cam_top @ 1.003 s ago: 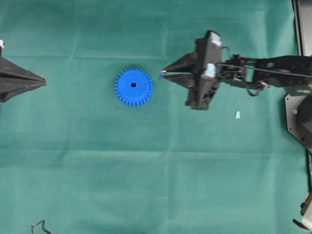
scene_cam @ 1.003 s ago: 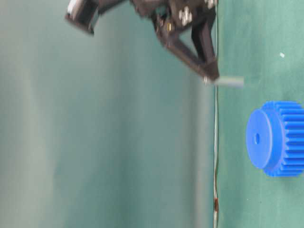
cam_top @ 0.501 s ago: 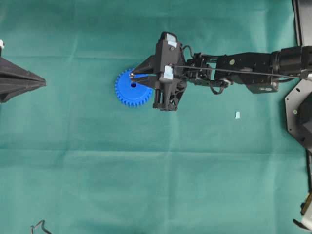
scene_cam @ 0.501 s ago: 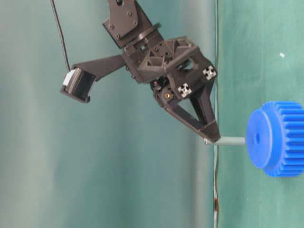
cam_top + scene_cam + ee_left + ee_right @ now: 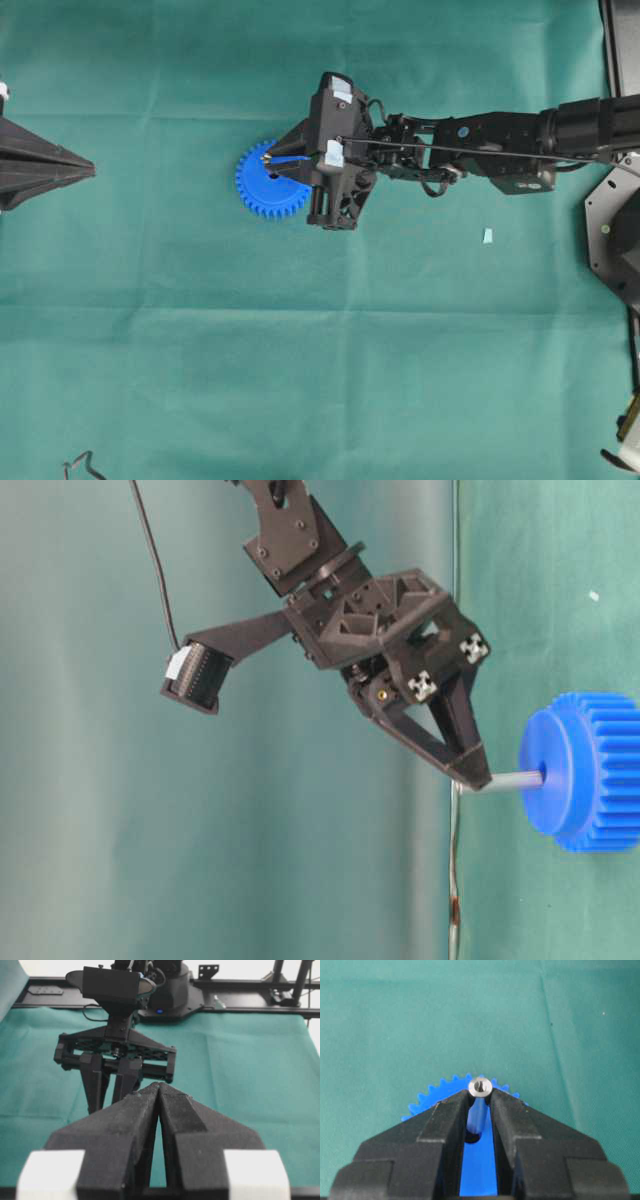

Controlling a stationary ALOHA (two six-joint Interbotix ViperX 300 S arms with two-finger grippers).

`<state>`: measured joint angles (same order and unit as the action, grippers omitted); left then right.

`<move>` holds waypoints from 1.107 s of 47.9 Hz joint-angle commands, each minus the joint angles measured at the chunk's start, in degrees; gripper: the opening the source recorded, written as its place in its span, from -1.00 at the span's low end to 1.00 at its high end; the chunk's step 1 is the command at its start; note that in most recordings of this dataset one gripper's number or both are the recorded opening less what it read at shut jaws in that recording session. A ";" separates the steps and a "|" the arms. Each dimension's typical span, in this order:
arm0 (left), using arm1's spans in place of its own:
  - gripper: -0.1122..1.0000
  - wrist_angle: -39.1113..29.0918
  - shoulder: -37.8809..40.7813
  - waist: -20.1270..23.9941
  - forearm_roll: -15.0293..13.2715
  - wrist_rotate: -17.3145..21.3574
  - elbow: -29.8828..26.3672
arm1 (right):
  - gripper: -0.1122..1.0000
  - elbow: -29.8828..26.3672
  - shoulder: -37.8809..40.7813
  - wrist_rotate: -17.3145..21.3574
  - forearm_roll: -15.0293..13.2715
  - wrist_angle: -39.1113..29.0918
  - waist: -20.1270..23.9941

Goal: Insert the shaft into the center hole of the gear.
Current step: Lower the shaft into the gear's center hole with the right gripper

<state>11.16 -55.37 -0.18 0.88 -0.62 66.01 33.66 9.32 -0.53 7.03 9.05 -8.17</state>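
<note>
Right gripper (image 5: 478,778) pinches the shaft (image 5: 515,778), tip right at the gear (image 5: 590,772) hole; left gripper (image 5: 159,1091) sits closed, empty.

green cloth (image 5: 300,350), pale-blue scrap (image 5: 487,236), dark metal frame (image 5: 240,995)

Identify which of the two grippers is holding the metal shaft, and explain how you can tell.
The right gripper: its fingertips pinch the shaft over the blue gear. The left gripper sits shut and empty at the left edge.
</note>
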 commanded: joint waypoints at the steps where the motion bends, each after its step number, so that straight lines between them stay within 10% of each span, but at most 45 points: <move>1: -0.80 0.18 0.35 0.09 0.09 -0.09 -1.41 | -0.49 -0.79 -0.44 0.09 0.18 0.09 0.18; 53: -0.80 0.09 0.35 0.00 0.18 -0.09 -1.32 | -0.49 2.37 -2.29 0.18 2.81 2.29 1.85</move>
<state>10.90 -55.37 -0.18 0.79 -0.62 65.92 36.04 7.38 -0.44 9.32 10.11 -6.68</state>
